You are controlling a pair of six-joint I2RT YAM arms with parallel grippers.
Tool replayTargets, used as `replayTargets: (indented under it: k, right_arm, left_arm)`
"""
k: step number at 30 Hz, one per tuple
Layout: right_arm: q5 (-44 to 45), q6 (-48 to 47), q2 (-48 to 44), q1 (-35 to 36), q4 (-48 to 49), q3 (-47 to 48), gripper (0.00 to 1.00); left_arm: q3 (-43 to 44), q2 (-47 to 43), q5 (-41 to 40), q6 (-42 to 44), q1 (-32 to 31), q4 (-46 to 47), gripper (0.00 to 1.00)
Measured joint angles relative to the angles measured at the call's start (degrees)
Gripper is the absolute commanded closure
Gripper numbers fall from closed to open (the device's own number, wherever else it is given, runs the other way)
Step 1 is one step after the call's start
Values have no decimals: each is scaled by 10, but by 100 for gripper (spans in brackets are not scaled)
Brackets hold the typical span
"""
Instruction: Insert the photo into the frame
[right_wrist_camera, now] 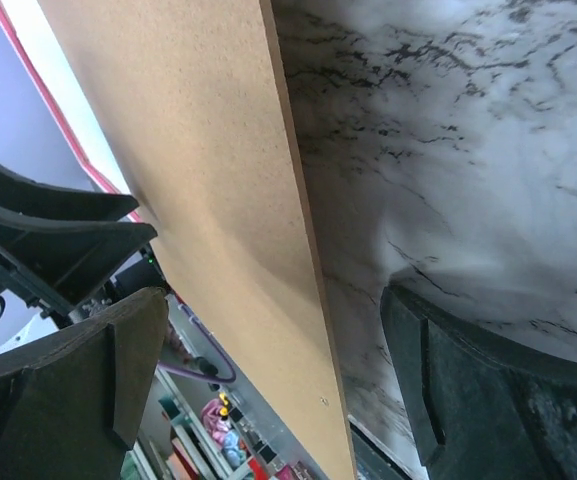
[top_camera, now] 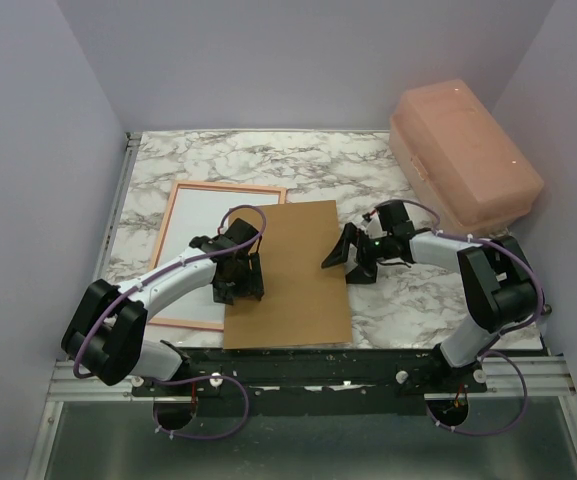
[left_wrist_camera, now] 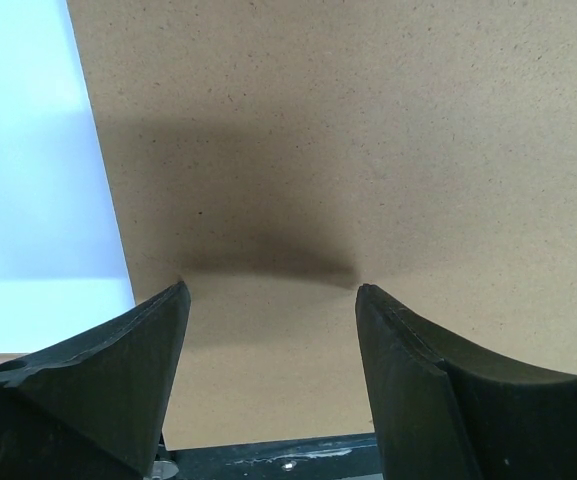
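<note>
The frame lies orange-tan side up at the left of the table. Inside its border the photo shows only its plain white back. A brown backing board lies flat in the middle, its left edge overlapping the frame's right side. My left gripper hangs low over the board's left edge, jaws apart with nothing between them. My right gripper is open and straddles the board's right edge, one finger over the board and the other over the table.
A large pink plastic box stands at the back right corner. The marble tabletop is bounded by lilac walls at the left, back and right. A black rail runs along the near edge, just beyond the board's front end.
</note>
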Motion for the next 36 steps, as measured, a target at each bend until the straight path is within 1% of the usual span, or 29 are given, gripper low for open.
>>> replayTargets:
  k: [2, 3, 5, 7, 8, 11, 13, 14, 16, 18, 22, 27, 29, 33, 36]
  right_arm:
    - [-16, 1, 0, 0, 16, -10, 9]
    - [-23, 2, 0, 0, 24, -15, 15]
    - [-36, 6, -2, 0, 41, -28, 32]
    - [-47, 13, -3, 0, 54, -43, 55]
    - [-51, 17, -3, 0, 57, -49, 61]
    - [-64, 31, -4, 2, 72, -65, 85]
    - [-82, 38, -8, -2, 86, -69, 96]
    - [-94, 41, -12, -3, 96, -69, 100]
    - [-116, 46, -26, -4, 112, -67, 100]
    - [-128, 47, -40, -3, 116, -62, 100]
    - [-134, 40, -61, 0, 78, -24, 100]
    - [-94, 3, -104, 7, -47, 86, 100]
    - [-61, -12, -124, 7, -108, 137, 100]
    - [17, -37, -165, 6, -217, 230, 100]
    - [71, -50, -192, 5, -291, 295, 100]
  left_arm:
    - [-1, 0, 0, 0, 0, 2, 31]
    - [-1, 0, 0, 0, 0, 2, 31]
    - [-1, 0, 0, 0, 0, 2, 31]
    - [-1, 0, 0, 0, 0, 2, 31]
    - [-1, 0, 0, 1, 0, 2, 31]
    - [-2, 0, 2, 3, 0, 3, 30]
    - [-3, -2, 3, 7, 0, 3, 29]
    - [-5, -3, 2, 10, 1, 3, 29]
    - [-10, -15, 2, 14, 5, 3, 27]
    - [-14, -30, 3, 14, 6, 7, 24]
    - [-18, -84, 16, 18, 5, 11, 15]
    - [-12, -194, 32, 31, 5, 16, 9]
    - [1, -243, 41, 36, 5, 19, 7]
    - [26, -304, 55, 43, 5, 27, 2]
    - [37, -344, 64, 44, 5, 34, 1]
